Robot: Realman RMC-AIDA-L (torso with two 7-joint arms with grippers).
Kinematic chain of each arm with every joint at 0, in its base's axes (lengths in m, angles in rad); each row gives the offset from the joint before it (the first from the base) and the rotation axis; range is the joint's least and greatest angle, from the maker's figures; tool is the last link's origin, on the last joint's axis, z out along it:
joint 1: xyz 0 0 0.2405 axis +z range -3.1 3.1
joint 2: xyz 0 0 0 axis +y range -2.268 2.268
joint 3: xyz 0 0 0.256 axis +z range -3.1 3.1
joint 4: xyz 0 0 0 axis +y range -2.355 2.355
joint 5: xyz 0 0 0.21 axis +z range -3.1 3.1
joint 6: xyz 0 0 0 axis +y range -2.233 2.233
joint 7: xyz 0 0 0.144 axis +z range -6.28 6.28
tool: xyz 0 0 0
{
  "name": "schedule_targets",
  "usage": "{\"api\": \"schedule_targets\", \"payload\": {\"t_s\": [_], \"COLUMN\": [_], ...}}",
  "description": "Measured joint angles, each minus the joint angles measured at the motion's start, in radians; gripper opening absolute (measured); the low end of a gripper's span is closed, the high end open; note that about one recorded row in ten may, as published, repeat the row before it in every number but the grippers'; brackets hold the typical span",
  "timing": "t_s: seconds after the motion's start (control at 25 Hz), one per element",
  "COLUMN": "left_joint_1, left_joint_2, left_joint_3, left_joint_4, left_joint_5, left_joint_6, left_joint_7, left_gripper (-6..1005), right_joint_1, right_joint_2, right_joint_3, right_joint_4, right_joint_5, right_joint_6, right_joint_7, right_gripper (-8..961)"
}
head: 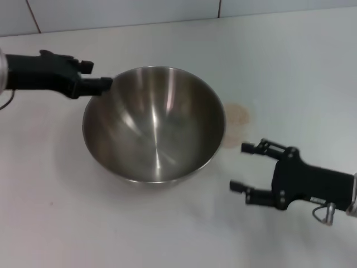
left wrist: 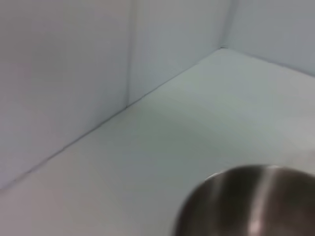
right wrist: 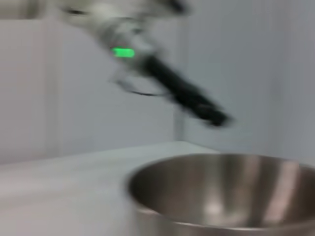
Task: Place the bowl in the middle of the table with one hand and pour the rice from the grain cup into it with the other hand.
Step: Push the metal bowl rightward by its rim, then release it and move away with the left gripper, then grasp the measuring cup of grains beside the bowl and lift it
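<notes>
The large steel bowl (head: 153, 125) stands empty on the white table (head: 290, 72), near its middle. My left gripper (head: 98, 75) is at the bowl's far left rim, its two fingers apart and holding nothing; the right wrist view shows it (right wrist: 216, 117) just above the rim, apart from it. My right gripper (head: 240, 166) is open and empty, low over the table to the right of the bowl. The bowl also shows in the left wrist view (left wrist: 251, 201) and the right wrist view (right wrist: 221, 191). The grain cup and the rice are just right of the bowl.
The clear grain cup stands on the table just right of the bowl. A tiled white wall (head: 122, 11) runs along the table's far edge, with a corner in the left wrist view (left wrist: 129, 104).
</notes>
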Motion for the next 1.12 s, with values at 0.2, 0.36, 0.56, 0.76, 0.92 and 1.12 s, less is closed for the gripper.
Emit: {"api": "schedule_targets", "payload": {"t_s": [0.2,0.36,0.56,0.76,0.92,1.12], "left_joint_1": [0.195,0.239,0.243,0.243,0.242,0.233], "left_joint_2": [0.002,0.004,0.002,0.000,0.001,0.003], "left_joint_3": [0.018,0.023,0.024,0.027,0.040,0.042], "left_joint_4": [0.164,0.180,0.134,0.113,0.107,0.087], "left_joint_5": [-0.211,-0.236,-0.215,-0.215,-0.212,-0.209], "left_joint_6": [0.111,0.161,0.196,0.195,0.189,0.189], "left_joint_7": [0.298,0.352,0.386,0.406,0.407,0.407], "left_gripper": [609,758,868,866,865,864], "right_joint_1": [-0.076,-0.100,-0.091,-0.062,-0.042,-0.020], "right_joint_2": [0.042,0.074,0.108,0.113,0.114,0.116], "right_joint_3": [0.250,0.316,0.325,0.328,0.332,0.335], "right_joint_4": [-0.057,-0.111,-0.166,-0.167,-0.165,-0.166], "right_joint_5": [0.001,0.000,-0.007,-0.007,-0.003,-0.002], "right_joint_6": [0.126,0.228,0.371,0.401,0.419,0.438], "right_joint_7": [0.006,0.010,0.009,0.010,0.011,0.012], "right_gripper": [826,827,827,826,827,821]}}
